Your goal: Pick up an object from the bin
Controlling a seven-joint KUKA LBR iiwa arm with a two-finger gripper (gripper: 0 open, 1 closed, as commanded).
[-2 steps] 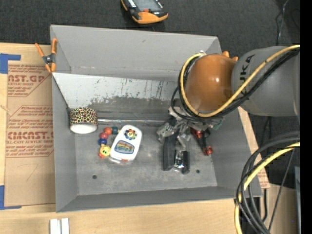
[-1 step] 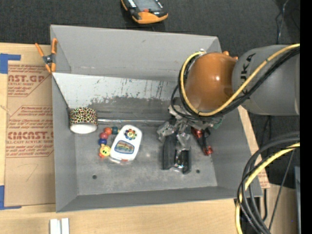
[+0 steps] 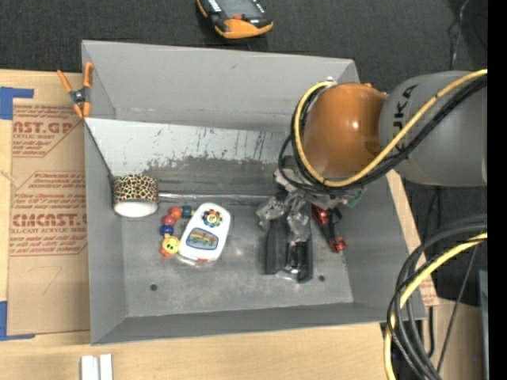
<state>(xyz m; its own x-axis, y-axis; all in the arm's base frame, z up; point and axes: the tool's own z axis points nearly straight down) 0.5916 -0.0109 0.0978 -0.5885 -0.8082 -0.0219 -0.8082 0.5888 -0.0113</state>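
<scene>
- Nearest the gripper (image 3: 287,253) you have a small dark tool with red ends (image 3: 329,229). It is slim and lies slantwise on the bin floor, right of the middle.
- The grey metal bin (image 3: 198,93) holds few things, and they lie well apart rather than heaped.
- Left of the middle you can see a white baby toy (image 3: 204,233) with a bright picture panel. A string of coloured beads (image 3: 168,227) touches its left side.
- Further left, against the foot of the far wall, a leopard-print tape roll (image 3: 135,195) stands on its edge.
- The tool lies just beside the gripper, on its right as you look, under the edge of the arm's orange cover (image 3: 341,133).
- The gripper hangs low over the floor. Dark oblong shapes run down from the wrist there, but you cannot tell whether the jaws are released, clenched or grasping something.
</scene>
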